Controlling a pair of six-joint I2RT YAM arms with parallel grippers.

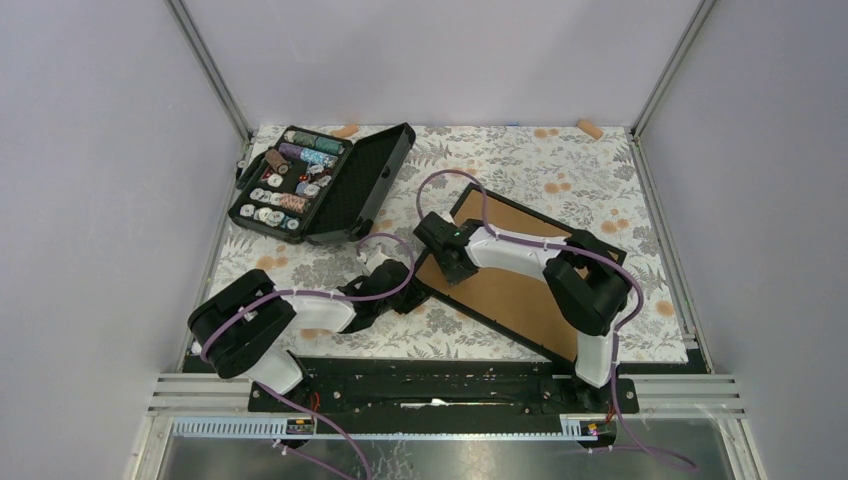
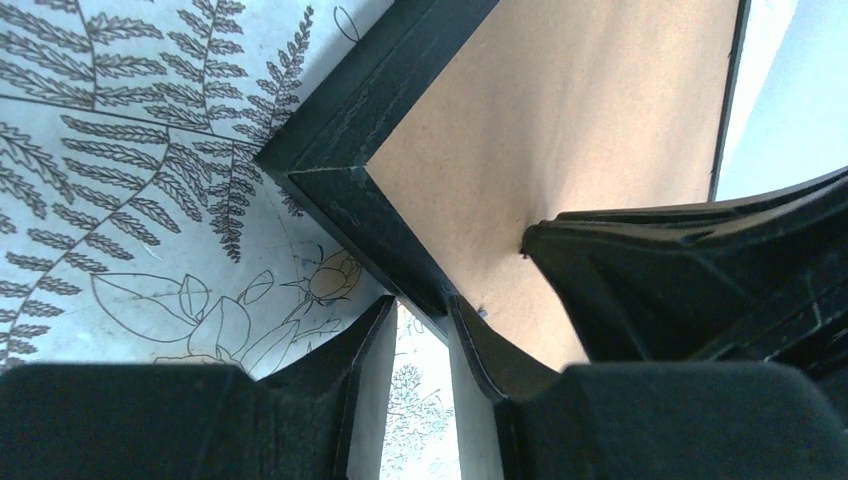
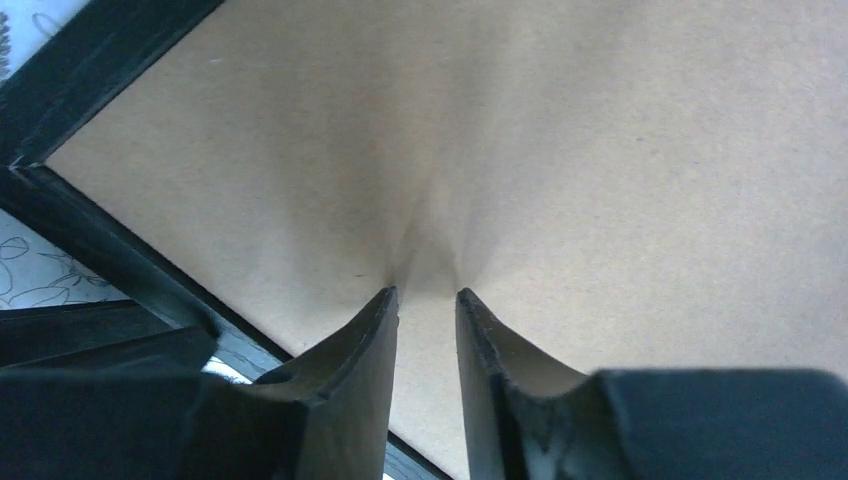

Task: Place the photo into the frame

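Fern-print counter (image 1: 560,160), grey booth walls.
- Frame (image 2: 340,110): back up, brown backing board (image 3: 600,150) on top, directly under right jaws.
- Photo: not visible in any view; presumably beneath board, unconfirmed.
- Left gripper (image 2: 420,305): jaws narrowly parted at frame's corner rail; pinching rail or merely resting, cannot tell.
- Right gripper (image 3: 427,295): jaws slightly apart, grasping nothing, tips pressed on board just inside same corner.
- Handling: press straight down, no sideways drag. Left braces rail against sliding. Work outward toward board edges until flush.
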